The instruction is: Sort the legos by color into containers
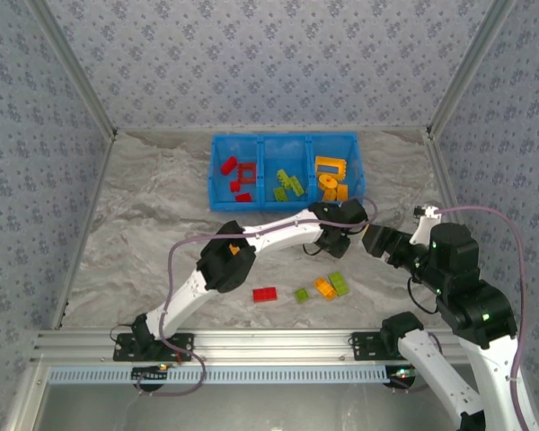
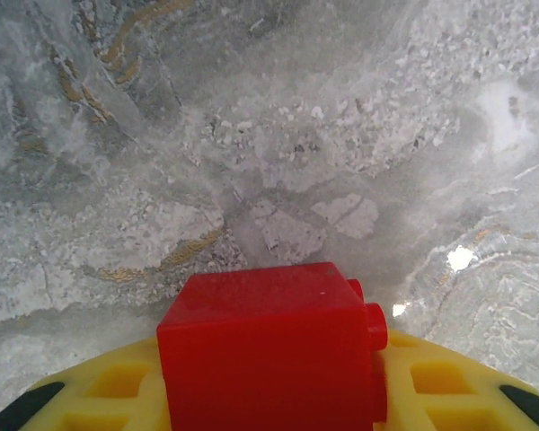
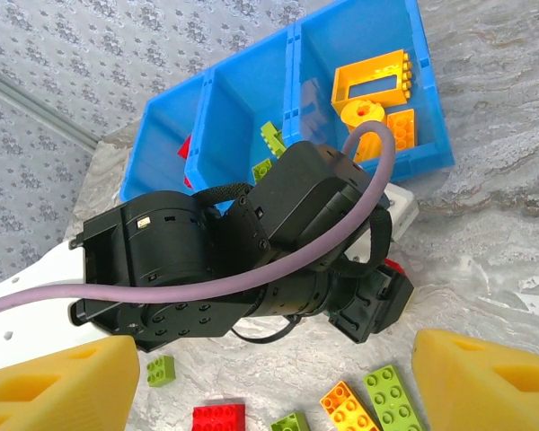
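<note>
The left gripper (image 1: 329, 239) hangs over the middle of the table (image 1: 153, 224), just in front of the blue tray (image 1: 225, 205). Its yellow fingers (image 2: 485, 377) are closed on a red brick (image 2: 269, 346). In the left wrist view the brick hides the fingertips, so the hold looks firm but the contact itself cannot be seen. The tray sits against the far edge of the table, roughly centred, with three compartments side by side. Red pieces (image 1: 240, 173) lie in the left one, lime pieces (image 1: 289, 184) in the middle one and orange pieces (image 1: 331, 175) in the right one, among them an open frame (image 3: 371, 83) and a round piece (image 3: 366, 115). The right gripper (image 3: 274, 364) hovers just to the right of the left one, its jaws spread wide with nothing between them. Four bricks lie toward the near edge, right of centre: a loose red brick (image 1: 265, 294), a small lime brick (image 1: 302, 294), an orange brick (image 1: 324, 288) and a longer lime brick (image 1: 339, 283), the last two just beside each other.
</note>
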You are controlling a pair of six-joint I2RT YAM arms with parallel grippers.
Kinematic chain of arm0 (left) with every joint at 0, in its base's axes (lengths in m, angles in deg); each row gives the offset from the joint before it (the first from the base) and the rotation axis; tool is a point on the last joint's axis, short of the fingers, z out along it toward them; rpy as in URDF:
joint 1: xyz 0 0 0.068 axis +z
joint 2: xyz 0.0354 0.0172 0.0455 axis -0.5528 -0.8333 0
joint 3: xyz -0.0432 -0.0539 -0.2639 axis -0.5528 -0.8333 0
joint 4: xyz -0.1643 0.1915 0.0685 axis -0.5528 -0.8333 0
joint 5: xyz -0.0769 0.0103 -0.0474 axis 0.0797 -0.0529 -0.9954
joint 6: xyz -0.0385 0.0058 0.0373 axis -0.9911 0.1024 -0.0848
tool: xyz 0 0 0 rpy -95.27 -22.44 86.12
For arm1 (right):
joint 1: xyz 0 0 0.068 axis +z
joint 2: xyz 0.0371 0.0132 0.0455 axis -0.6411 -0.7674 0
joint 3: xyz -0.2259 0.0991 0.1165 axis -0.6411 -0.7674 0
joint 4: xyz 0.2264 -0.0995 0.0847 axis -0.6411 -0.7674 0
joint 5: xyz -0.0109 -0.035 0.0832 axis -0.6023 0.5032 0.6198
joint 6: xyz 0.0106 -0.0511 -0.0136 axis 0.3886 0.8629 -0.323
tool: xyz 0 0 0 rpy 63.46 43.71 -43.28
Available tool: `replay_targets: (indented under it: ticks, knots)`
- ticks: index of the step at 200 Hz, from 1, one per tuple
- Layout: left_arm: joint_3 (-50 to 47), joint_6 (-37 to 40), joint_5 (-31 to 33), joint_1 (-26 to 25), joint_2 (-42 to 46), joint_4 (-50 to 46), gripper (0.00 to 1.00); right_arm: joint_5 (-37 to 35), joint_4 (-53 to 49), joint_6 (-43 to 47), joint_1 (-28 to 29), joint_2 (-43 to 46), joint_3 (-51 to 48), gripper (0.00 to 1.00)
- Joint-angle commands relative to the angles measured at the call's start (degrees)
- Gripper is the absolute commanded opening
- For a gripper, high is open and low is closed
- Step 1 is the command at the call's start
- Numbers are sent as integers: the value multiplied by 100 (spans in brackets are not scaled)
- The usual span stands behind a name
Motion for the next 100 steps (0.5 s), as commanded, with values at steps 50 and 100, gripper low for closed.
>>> replay_targets:
  ticks: [50,100]
  knots:
    - [-2428,-702,703,216,2930,462,36,1178,662,397,152,-521,-316,78]
    - [-4077,-1018,739,1395,4618,413,37,-507,1561,578,2706,-1741,-186,78]
